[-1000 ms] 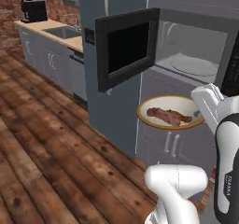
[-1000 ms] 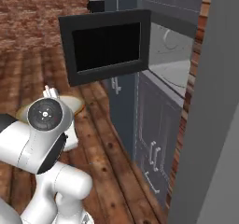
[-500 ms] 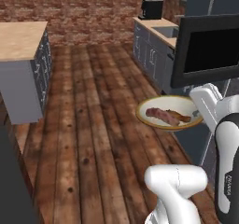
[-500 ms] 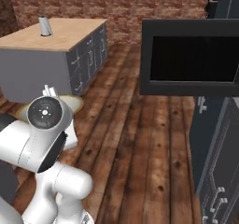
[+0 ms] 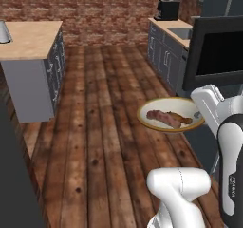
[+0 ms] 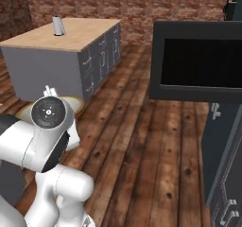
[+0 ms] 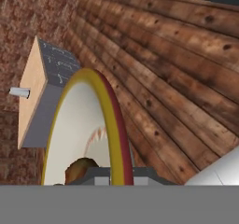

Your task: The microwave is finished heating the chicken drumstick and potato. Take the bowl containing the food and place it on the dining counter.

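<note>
Above the brown plank floor [image 5: 99,127], held level in the air at the end of the white arm: the bowl [image 5: 166,109], shallow, cream inside with a tan-gold rim, carried at its right edge just beside the white hand. Inside it, lying side by side, the chicken drumstick [image 5: 162,118] and a second reddish-brown lump of food [image 5: 182,119]. In the hand view, seen edge-on and close: the bowl rim curving up from the bottom, with the gripper [image 7: 116,175] pinched shut on that rim, one dark finger on either side, and a brown piece of food just inside the wall. Behind the bowl on the right of the left base view, the swung-open microwave door [image 5: 218,49], black glass in a grey frame, hanging above and beyond the hand, not touching the bowl. Well apart from the bowl, across the planks to the far left, the dining counter [image 5: 31,42], tan top on a plain grey base with grey drawer fronts on its long side; on its top near the middle, a small upright grey metal cup [image 6: 58,26]. In the right base view, a sliver of the bowl's gold rim peeking out from behind the round white wrist joint, low at the left, in front of the counter's base. At the back, a red brick wall [image 5: 104,6]; along the right, grey cabinets with a dark appliance [image 5: 167,8] standing on their pale top.
</note>
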